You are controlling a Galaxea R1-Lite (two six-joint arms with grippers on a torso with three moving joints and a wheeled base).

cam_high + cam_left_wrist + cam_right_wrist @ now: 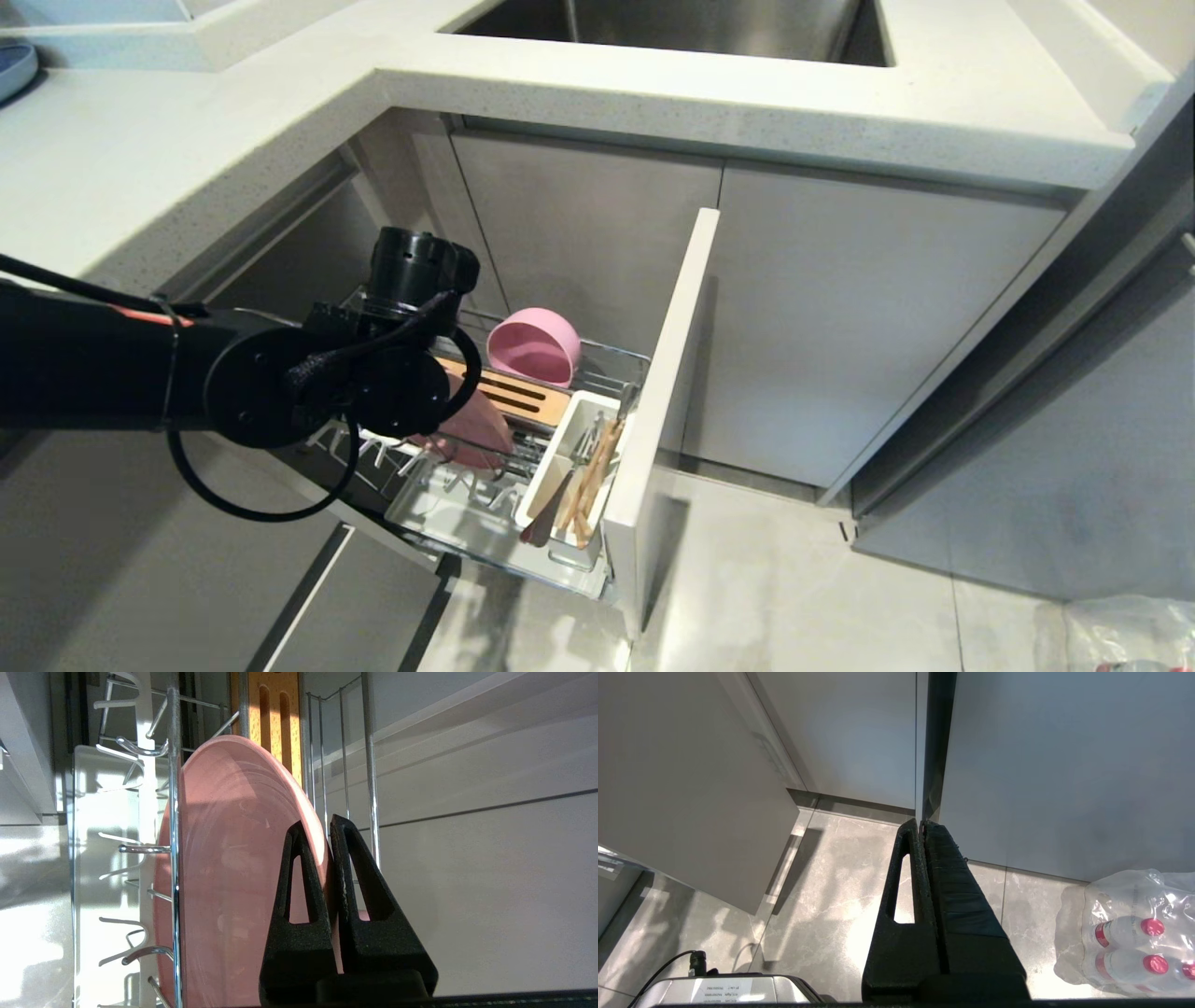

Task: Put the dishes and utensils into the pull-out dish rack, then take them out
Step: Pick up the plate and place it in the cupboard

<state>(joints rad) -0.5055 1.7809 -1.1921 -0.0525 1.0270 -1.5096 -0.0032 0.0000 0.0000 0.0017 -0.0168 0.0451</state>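
Observation:
The pull-out dish rack stands drawn out of the cabinet, its pale front panel at the right. A pink bowl sits on edge at its back, behind the slotted wooden strip. The pink plate stands on edge between the chrome wires. My left gripper is shut on the plate's rim; in the head view my left wrist hides the grip and only part of the plate shows. Wooden chopsticks and a dark fork lie in the white caddy. My right gripper hangs shut over the floor, holding nothing.
A pale countertop with a steel sink runs above the rack. Grey cabinet doors stand to the right. A wrapped pack of water bottles lies on the tiled floor. White drip tray under the wires.

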